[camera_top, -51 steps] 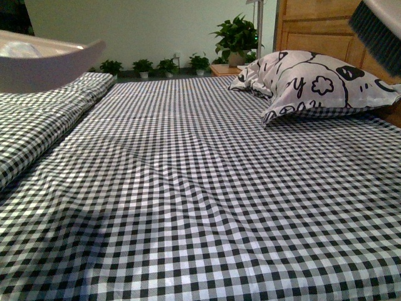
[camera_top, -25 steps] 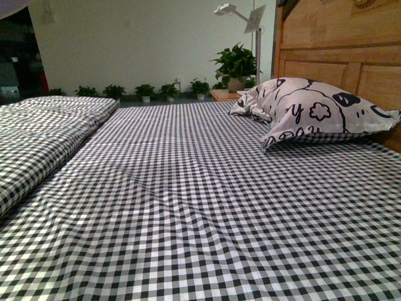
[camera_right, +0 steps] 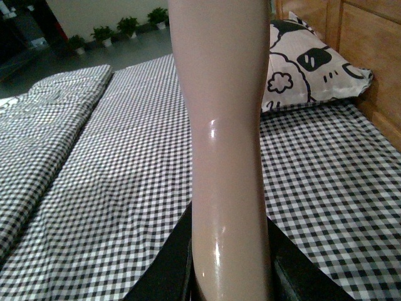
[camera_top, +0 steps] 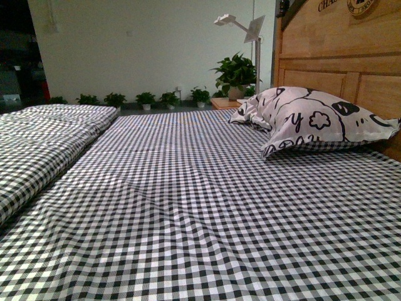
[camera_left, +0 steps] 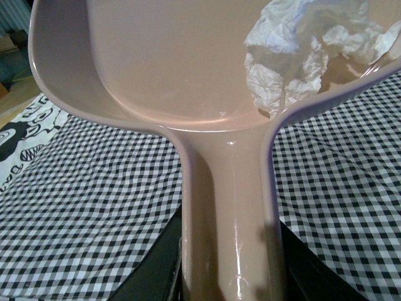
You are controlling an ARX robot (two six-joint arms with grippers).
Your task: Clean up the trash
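Observation:
In the left wrist view a crumpled white paper wad, the trash (camera_left: 294, 53), lies inside the pan of the pink dustpan (camera_left: 169, 69), against its rim. My left gripper (camera_left: 229, 269) is shut on the dustpan's handle and holds it above the checked bedsheet (camera_left: 81, 207). In the right wrist view my right gripper (camera_right: 229, 269) is shut on the pale pink handle of the brush (camera_right: 222, 125), which stands up over the bed; its bristles are out of view. Neither gripper nor tool shows in the front view.
A black-and-white checked bed (camera_top: 188, 207) fills the front view. A patterned pillow (camera_top: 313, 119) leans on the wooden headboard (camera_top: 338, 56) at the right. A folded checked quilt (camera_top: 44, 138) lies along the left. Potted plants (camera_top: 237, 72) and a lamp (camera_top: 241, 25) stand beyond.
A second ago the dustpan showed at the front view's upper left and the brush bristles at the upper right. Both have risen out of that view.

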